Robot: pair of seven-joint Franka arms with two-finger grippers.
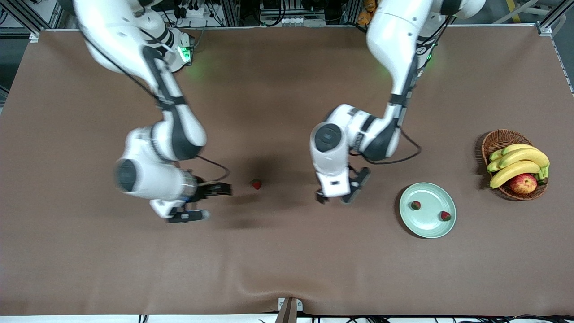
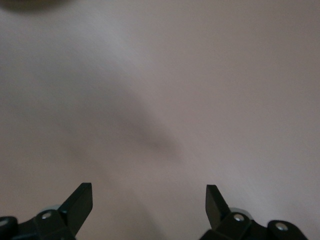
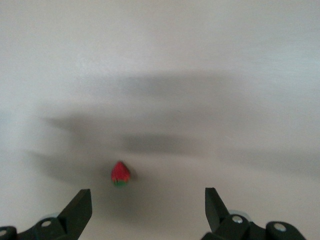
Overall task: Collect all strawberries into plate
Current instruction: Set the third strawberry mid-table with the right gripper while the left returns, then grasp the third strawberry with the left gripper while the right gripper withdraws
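Observation:
One strawberry (image 1: 256, 184) lies alone on the brown table, toward the right arm's end. My right gripper (image 1: 219, 202) hangs open just beside it, nothing between its fingers. In the right wrist view the same strawberry (image 3: 120, 174) sits a little ahead of the open right gripper (image 3: 148, 200), nearer one finger. The pale green plate (image 1: 428, 195) holds two strawberries (image 1: 415, 205) (image 1: 445, 216). My left gripper (image 1: 334, 199) stands open and empty over bare table between the lone berry and the plate. The left wrist view shows the left gripper (image 2: 149, 197) and only tablecloth.
A brown wicker basket (image 1: 497, 137) with bananas (image 1: 515, 161) and a red-yellow apple (image 1: 523, 183) stands past the plate at the left arm's end of the table. A small metal bracket rises at the table's edge nearest the front camera.

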